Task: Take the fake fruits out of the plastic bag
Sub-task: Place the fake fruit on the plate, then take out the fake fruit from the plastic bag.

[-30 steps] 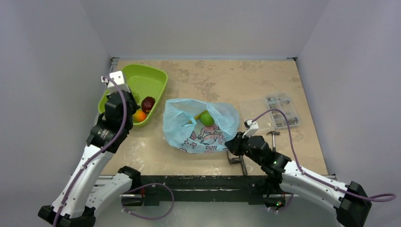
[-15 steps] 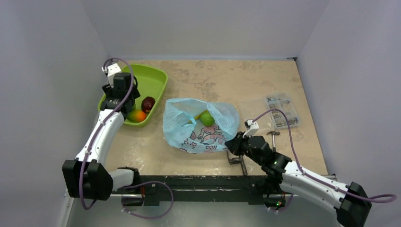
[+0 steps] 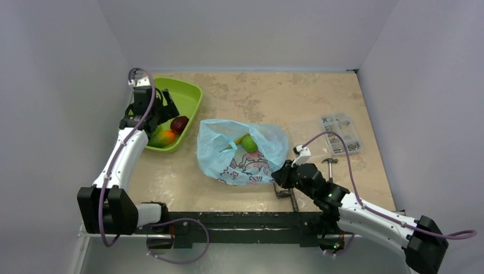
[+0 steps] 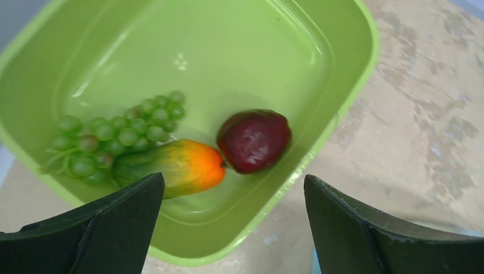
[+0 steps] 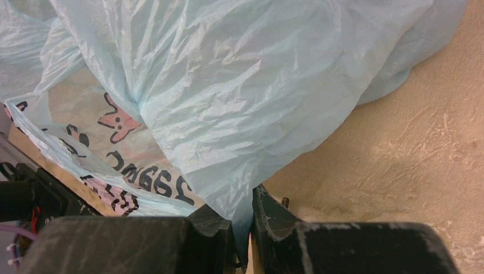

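hovering spread, left claw point(image 4: 232, 180) frames the fruits point(image 4: 254, 140) below — right claw point(image 5: 242, 212) pinches the bag point(image 5: 228, 85).

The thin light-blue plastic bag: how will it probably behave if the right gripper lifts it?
The thin light-blue plastic bag is creased and draped, so it would probably sag. The right gripper pinches just one fold, which may slip. The round green fruit at its open mouth could roll out.
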Available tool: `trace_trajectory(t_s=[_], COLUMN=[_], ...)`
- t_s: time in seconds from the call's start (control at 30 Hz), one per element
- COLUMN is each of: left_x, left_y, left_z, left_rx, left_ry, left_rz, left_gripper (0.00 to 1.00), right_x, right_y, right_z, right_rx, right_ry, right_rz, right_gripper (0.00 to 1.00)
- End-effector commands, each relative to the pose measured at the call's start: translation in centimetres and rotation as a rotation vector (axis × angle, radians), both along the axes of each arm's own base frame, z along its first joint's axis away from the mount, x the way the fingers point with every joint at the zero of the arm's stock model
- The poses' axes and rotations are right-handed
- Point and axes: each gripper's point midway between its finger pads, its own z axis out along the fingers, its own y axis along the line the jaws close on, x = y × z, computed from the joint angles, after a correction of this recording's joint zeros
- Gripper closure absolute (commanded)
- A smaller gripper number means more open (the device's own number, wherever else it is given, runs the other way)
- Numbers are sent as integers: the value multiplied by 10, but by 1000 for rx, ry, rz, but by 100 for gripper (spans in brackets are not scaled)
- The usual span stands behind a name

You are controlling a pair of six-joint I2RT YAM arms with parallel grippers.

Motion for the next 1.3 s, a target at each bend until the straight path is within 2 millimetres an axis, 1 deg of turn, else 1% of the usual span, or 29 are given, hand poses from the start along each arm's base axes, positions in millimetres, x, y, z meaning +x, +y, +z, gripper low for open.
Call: trace_trajectory(t_s=[0.0, 0.07, 0.13, 0.23, 0.27, 0.33, 0.37, 0.43, 0.5, 0.57, 0.63, 0.73, 0.83, 0.9, 0.93, 0.97, 1.03, 1.1, 1.2, 1.27], left_x=[11, 11, 7, -4, -9, -23, -32, -46, -61, -76, -90, -107, -119, -125, -131, -135, -139, -142, -141, -140], left_y=[-51, -72, -92, -122, -131, -150, -164, -181, -197, -210, -219, -234, -243, -250, -259, -264, -276, -285, -293, -297], left_z=[17, 24, 33, 52, 59, 67, 72, 76, 78, 71, 62, 39, 21, 14, 13, 10, 15, 10, -3, -8], left_rx=[-170, -216, -235, -200, -176, -146, -143, -136, -159, -202, -246, -335, -362, -366, -369, -359, -331, -289, -225, -192], left_ry=[-43, -66, -100, -192, -229, -270, -293, -325, -336, -320, -311, -277, -254, -257, -271, -276, -322, -315, -285, -277], left_rz=[-229, -334, -426, -577, -620, -695, -743, -807, -858, -893, -902, -903, -878, -864, -879, -885, -891, -903, -896, -886], left_gripper=[8, 12, 13, 14, 14, 14, 14, 14, 10, 6, 5, 4, 5, 6, 6, 7, 7, 8, 9, 12], right_x=[5, 5, 5, 5, 5, 5, 5, 4, 4, 4, 4, 4, 4, 3, 3, 3, 3, 3, 2, 2], right_y=[5, 5, 5, 4, 3, 3, 3, 3, 3, 3, 4, 3, 3, 4, 4, 5, 5, 5, 4, 4], right_z=[15, 15, 15, 17, 18, 19, 19, 19, 20, 20, 20, 21, 22, 23, 23, 22, 21, 21, 22, 24], right_rx=[35, 35, 38, 45, 47, 51, 53, 56, 59, 58, 56, 59, 68, 71, 71, 68, 63, 62, 68, 78], right_ry=[-37, -39, -40, -47, -49, -51, -53, -55, -57, -55, -53, -58, -65, -68, -67, -65, -61, -60, -64, -71], right_rz=[-5, -7, -6, -11, -11, -12, -13, -13, -10, -8, -7, -7, -6, -1, 2, 5, 7, 9, 7, 6], right_gripper=[89, 89, 89, 89, 89, 89, 89, 89, 89, 89, 89, 89, 89, 89, 89, 89, 89, 89, 89, 89])
